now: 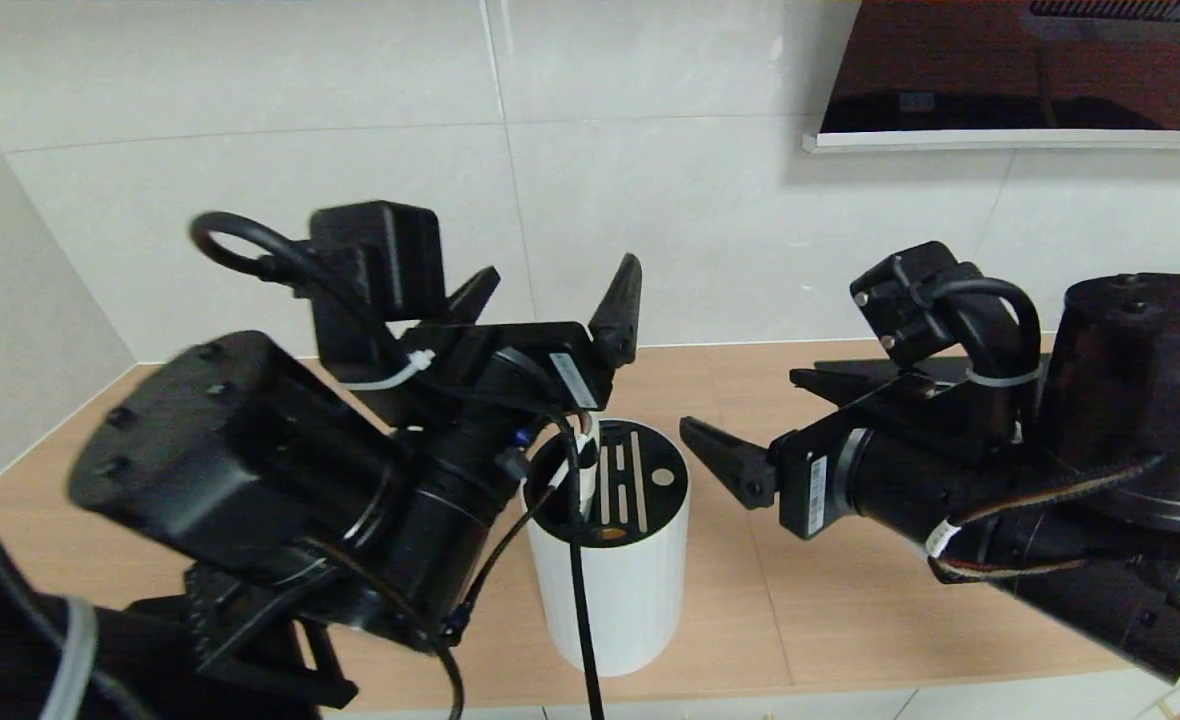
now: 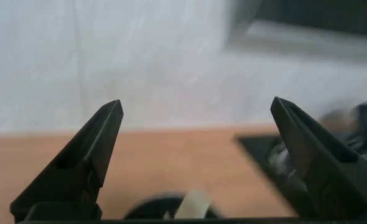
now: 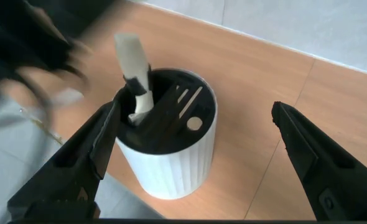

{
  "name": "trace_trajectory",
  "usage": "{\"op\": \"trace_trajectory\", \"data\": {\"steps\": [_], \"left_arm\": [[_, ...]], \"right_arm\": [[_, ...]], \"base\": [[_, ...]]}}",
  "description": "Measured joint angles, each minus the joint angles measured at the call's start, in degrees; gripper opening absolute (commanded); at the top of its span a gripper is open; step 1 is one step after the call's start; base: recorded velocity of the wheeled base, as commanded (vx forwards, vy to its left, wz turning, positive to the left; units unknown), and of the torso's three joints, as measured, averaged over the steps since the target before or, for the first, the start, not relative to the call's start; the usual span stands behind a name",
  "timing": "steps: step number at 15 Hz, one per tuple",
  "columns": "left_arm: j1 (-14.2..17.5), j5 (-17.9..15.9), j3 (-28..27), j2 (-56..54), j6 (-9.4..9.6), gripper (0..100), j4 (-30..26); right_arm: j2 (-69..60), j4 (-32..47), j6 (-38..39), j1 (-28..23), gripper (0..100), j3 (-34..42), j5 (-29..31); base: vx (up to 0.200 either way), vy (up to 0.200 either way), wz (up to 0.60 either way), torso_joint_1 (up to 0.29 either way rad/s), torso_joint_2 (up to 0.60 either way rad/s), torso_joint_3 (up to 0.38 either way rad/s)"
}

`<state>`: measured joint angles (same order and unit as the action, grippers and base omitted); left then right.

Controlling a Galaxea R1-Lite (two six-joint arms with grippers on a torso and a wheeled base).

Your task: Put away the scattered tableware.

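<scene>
Presently: white holder (image 1: pixel 610 580) at the worktop's (image 1: pixel 850 610) front edge, one white-handled utensil (image 1: pixel 587 450) slotted in it. Left end effector (image 1: pixel 560 285) above the holder, released, empty; right end effector (image 1: pixel 745 405) just beside the holder, released, empty. One piece judged stowed; remainder cannot be told.

Bright, even light leaves soft shadow under the hood (image 1: pixel 1010 70); head view bows at its edges.

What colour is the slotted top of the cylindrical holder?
Black, on the white ribbed cylindrical holder; the right wrist view shows it best.
</scene>
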<state>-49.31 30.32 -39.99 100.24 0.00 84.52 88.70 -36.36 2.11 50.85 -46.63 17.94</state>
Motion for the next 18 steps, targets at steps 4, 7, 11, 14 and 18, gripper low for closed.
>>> {"op": "trace_trajectory", "data": {"steps": [4,7,11,14,18], "left_arm": [[0.78,-5.00,2.10,-14.21,-0.40,100,-5.63],[4.44,-8.89,6.31,-28.05,-2.13,100,-16.04],[11.53,-15.48,12.84,-49.58,-4.75,100,-42.02],[19.74,-17.90,14.97,-65.84,-8.56,100,-66.24],[30.35,-19.37,16.15,-79.80,-10.95,100,-76.91]], "right_arm": [[-4.16,-2.08,0.24,-10.00,100,0.68,-0.79],[-12.71,-1.76,0.16,-15.76,100,5.16,-1.04],[-30.38,3.44,0.02,-21.42,100,12.42,-1.22],[-46.07,17.92,0.00,-28.33,100,15.13,-2.10],[-65.09,36.07,-0.04,-37.60,100,16.09,-4.16]], "base": [[0.000,0.000,0.00,0.000,0.00,0.000],[0.000,0.000,0.00,0.000,0.00,0.000],[0.000,0.000,0.00,0.000,0.00,0.000],[0.000,0.000,0.00,0.000,0.00,0.000],[0.000,0.000,0.00,0.000,0.00,0.000]]}}
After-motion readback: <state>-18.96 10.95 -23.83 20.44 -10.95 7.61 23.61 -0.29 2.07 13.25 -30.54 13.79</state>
